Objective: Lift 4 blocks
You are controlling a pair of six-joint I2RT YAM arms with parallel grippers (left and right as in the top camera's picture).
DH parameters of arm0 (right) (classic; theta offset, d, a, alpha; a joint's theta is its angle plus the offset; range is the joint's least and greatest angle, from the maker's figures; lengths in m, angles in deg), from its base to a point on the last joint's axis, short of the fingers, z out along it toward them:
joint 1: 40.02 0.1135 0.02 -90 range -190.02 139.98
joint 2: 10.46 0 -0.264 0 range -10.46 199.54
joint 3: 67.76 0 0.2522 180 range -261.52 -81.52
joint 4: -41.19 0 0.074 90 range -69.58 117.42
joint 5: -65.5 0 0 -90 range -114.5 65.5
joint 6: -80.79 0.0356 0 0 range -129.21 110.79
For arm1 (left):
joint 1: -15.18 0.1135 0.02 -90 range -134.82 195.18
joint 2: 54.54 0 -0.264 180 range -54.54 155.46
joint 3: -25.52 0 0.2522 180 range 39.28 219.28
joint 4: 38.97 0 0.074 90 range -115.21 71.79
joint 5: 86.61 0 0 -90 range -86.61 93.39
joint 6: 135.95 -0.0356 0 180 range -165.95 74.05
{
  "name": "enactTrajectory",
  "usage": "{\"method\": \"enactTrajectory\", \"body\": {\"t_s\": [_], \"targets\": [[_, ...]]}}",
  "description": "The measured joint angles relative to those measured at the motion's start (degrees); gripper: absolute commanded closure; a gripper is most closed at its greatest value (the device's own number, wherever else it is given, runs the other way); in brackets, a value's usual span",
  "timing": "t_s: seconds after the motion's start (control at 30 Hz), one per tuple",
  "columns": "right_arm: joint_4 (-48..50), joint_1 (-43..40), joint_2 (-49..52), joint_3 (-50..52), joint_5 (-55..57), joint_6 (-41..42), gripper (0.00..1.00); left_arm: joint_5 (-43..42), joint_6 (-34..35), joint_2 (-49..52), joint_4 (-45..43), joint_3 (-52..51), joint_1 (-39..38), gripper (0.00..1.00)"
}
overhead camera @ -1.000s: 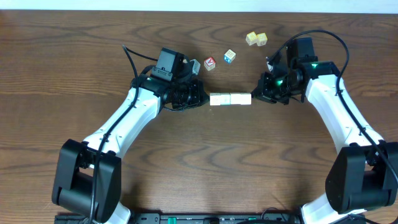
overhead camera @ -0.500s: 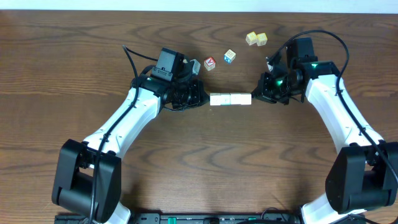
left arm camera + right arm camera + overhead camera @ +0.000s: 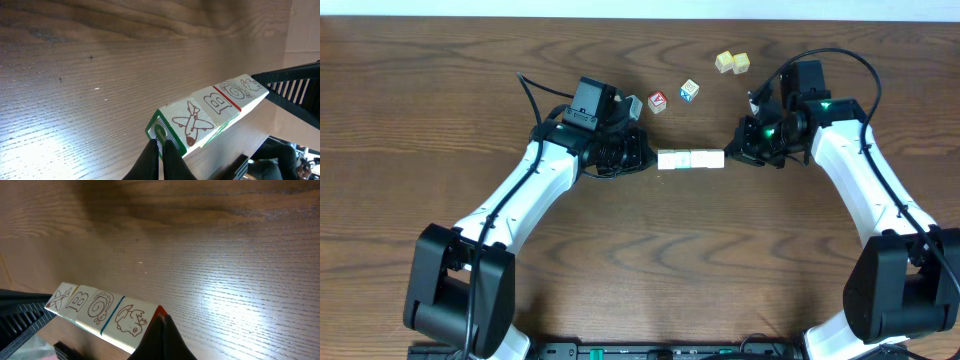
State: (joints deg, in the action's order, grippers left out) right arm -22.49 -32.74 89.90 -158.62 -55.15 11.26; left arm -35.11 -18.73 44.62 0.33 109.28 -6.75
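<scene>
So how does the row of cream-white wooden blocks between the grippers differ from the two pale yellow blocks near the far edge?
The row of four cream-white wooden blocks is pressed between the shut left gripper and right gripper; the pair of pale yellow blocks lies free, untouched. The row is four in a straight line; the pair is two side by side. Both are small cubes.

Red-faced cube [image 3: 658, 101], blue-faced cube [image 3: 690, 90], seemingly two yellowish cubes [image 3: 725, 62]
</scene>
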Motion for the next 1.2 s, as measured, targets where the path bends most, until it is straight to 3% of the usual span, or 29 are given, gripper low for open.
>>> {"method": "enactTrajectory", "body": {"t_s": [1.2], "targets": [[0.0, 0.7, 0.0, 0.0, 1.6, 0.1, 0.99, 0.0, 0.0, 0.0, 0.0, 0.0, 0.0, 0.93]]}}
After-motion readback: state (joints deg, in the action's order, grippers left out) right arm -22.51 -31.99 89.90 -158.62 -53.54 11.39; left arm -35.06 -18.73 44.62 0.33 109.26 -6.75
